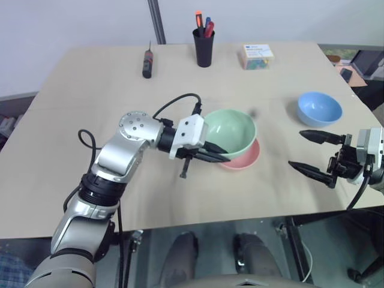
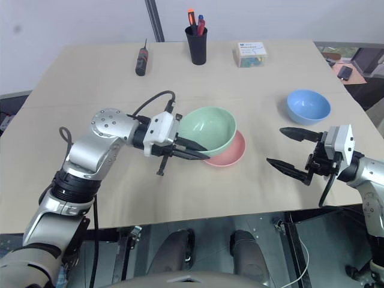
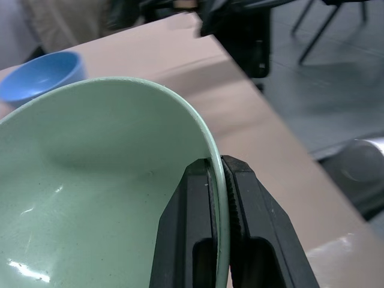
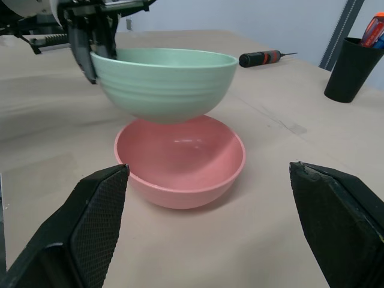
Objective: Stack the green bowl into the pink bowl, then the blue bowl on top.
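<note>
Left tool [image 1: 211,153] clamped on green bowl [image 1: 230,132] rim, held above pink bowl [image 1: 245,157] on desk [image 1: 90,84]. Right tool [image 1: 316,155] wide, empty, near blue bowl [image 1: 320,108]. Risk: off-centre release, tipping against pink rim.

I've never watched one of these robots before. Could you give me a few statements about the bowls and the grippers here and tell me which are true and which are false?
1. The left gripper is shut on the rim of the green bowl. True.
2. The green bowl rests fully nested in the pink bowl. False: it is held just above the pink bowl, not yet seated.
3. The right gripper holds the blue bowl. False: its fingers are open and empty, and the blue bowl sits apart on the table.
4. A black cup of pens stands at the table's far side. True.
</note>
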### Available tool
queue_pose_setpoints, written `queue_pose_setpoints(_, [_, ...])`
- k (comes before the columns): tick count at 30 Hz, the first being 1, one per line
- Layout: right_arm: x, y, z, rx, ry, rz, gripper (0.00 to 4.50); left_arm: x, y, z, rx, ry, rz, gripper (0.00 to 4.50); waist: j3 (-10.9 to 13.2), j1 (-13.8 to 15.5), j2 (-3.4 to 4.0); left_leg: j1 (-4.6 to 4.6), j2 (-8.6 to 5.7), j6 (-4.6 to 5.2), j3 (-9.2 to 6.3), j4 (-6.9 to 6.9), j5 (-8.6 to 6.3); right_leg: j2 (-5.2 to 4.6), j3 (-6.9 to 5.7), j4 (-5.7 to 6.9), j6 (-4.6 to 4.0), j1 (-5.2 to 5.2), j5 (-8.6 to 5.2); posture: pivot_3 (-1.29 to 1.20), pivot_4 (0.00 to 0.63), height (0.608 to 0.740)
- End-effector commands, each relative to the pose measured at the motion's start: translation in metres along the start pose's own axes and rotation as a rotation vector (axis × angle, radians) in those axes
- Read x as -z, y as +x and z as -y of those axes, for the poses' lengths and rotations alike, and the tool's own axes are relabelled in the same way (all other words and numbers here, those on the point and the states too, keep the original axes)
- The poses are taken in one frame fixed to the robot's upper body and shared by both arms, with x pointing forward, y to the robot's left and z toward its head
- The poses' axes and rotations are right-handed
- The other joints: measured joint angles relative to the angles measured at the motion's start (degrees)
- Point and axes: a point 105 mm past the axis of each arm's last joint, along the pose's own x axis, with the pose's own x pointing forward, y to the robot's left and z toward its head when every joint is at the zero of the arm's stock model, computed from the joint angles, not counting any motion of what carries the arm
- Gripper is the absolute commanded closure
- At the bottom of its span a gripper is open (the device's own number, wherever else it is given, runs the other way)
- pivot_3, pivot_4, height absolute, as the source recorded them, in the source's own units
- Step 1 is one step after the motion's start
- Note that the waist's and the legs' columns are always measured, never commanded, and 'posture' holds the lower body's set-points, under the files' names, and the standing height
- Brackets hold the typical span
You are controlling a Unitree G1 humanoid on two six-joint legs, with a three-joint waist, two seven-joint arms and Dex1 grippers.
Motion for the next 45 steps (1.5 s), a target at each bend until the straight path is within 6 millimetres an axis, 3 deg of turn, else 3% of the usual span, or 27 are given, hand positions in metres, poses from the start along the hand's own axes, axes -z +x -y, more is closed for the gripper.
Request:
queue_pose_setpoints(1, [-0.012,-0.002,0.000,-0.003,-0.059,0.017,0.00,-0.006,0.001,0.001,-0.007,0.050,0.020,4.40,0.0,0.0,0.00,-0.01,0.00,0.00,0.00,0.02,0.00,0.00,0.00,0.00,0.00,0.00,0.00,0.00,0.150,0.740])
queue_pose_setpoints(3, [-0.011,-0.002,0.000,-0.001,-0.059,0.017,0.00,-0.007,0.001,-0.002,-0.039,0.055,0.038,4.40,0.0,0.1,-0.01,-0.03,0.00,0.00,0.00,0.03,0.00,0.00,0.01,0.00,0.00,0.01,0.00,0.00,0.150,0.740])
queue_pose_setpoints(5, [-0.011,-0.002,0.000,0.000,-0.059,0.018,0.00,-0.004,0.001,-0.004,-0.057,0.069,0.043,3.70,0.0,0.1,-0.01,-0.03,0.00,0.00,-0.01,0.03,0.00,0.00,0.00,0.00,0.05,0.01,0.03,0.00,0.150,0.740])
queue_pose_setpoints(6, [-0.010,-0.002,0.000,0.000,-0.060,0.019,0.00,-0.005,0.001,-0.007,-0.084,0.076,0.060,3.65,0.0,0.1,0.00,-0.03,0.00,0.00,-0.01,0.03,0.00,0.00,0.00,0.01,0.12,0.01,0.07,0.00,0.150,0.740])
queue_pose_setpoints(14, [-0.008,-0.001,0.000,-0.002,-0.060,0.022,0.00,-0.002,-0.001,-0.024,-0.197,0.101,0.117,0.87,0.0,0.1,0.00,-0.02,0.00,0.00,0.00,0.03,0.00,0.00,0.00,0.01,0.12,0.01,0.08,0.00,0.150,0.740])
queue_pose_setpoints(15, [-0.008,-0.002,0.000,-0.003,-0.060,0.022,0.00,-0.002,-0.002,-0.025,-0.207,0.094,0.126,0.30,0.0,0.1,0.00,-0.02,0.00,0.00,0.00,0.03,0.00,0.00,0.01,0.01,0.15,0.01,0.10,0.00,0.150,0.740])
queue_pose_setpoints(16, [-0.007,-0.002,0.001,-0.003,-0.062,0.015,0.00,-0.007,-0.006,-0.029,-0.241,0.081,0.168,0.10,0.0,0.1,0.00,-0.03,0.00,0.00,-0.01,0.03,0.00,0.00,0.00,0.02,0.15,0.00,0.10,0.00,0.150,0.740])
queue_pose_setpoints(19, [-0.003,-0.003,0.006,0.018,-0.064,-0.004,0.00,-0.014,-0.020,-0.037,-0.329,0.031,0.280,0.10,0.0,0.1,0.00,-0.03,0.00,0.00,-0.01,0.03,0.00,0.00,0.00,0.02,0.16,0.01,0.10,0.00,0.150,0.740])
queue_pose_setpoints(23, [0.000,-0.001,0.019,0.060,-0.074,-0.015,0.00,0.005,-0.048,-0.033,-0.418,-0.095,0.356,0.10,0.0,-0.4,0.06,0.02,0.00,0.00,0.02,0.03,0.00,0.00,0.02,0.02,0.18,0.01,0.11,0.00,0.150,0.740])
queue_pose_setpoints(26, [0.002,0.004,0.045,0.155,-0.139,-0.057,0.00,0.006,-0.067,-0.027,-0.485,-0.107,0.472,0.10,0.0,-0.4,0.04,0.04,0.01,0.00,0.02,0.02,0.00,0.01,0.04,0.10,0.19,-0.01,0.13,0.00,0.150,0.740])
queue_pose_setpoints(30, [0.003,0.008,0.085,0.267,-0.221,-0.141,0.00,0.019,-0.086,-0.015,-0.537,-0.178,0.490,0.10,0.0,-0.2,0.05,0.04,0.01,0.00,0.07,0.07,0.00,0.00,0.06,0.09,0.12,-0.01,0.12,0.00,0.150,0.740])
queue_pose_setpoints(33, [0.007,0.010,0.103,0.285,-0.229,-0.183,0.00,0.026,-0.096,-0.005,-0.558,-0.191,0.477,0.10,0.0,0.0,0.05,0.02,0.00,0.00,0.06,0.06,0.00,0.00,0.05,0.08,0.01,-0.02,0.18,0.00,0.150,0.740])
queue_pose_setpoints(39, [0.031,0.011,0.139,0.387,-0.175,-0.295,0.00,0.037,-0.113,0.025,-0.559,-0.187,0.445,0.10,0.0,-0.1,0.04,-0.03,0.00,0.00,0.09,-0.02,0.00,-0.03,0.04,-0.02,-0.08,-0.02,0.24,0.00,0.150,0.740])
queue_pose_setpoints(45, [0.062,0.010,0.157,0.452,-0.031,-0.377,0.00,0.043,-0.126,0.037,-0.614,-0.195,0.443,0.10,0.0,-0.5,0.06,0.01,0.01,0.00,0.12,-0.07,0.00,-0.02,0.07,0.00,-0.27,-0.06,0.14,0.00,0.150,0.740])
